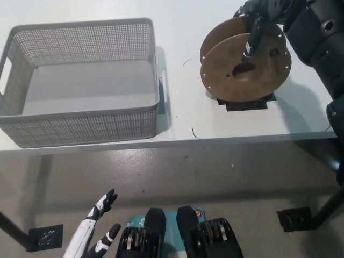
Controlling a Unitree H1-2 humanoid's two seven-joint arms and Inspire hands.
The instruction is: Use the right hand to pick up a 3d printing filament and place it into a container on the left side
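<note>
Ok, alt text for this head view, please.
The black right hand reaches onto a brown filament spool standing on a white table, one finger near its hub. A grey mesh basket sits to the left, nothing in it; the white left hand hangs open below the table edge.
</note>
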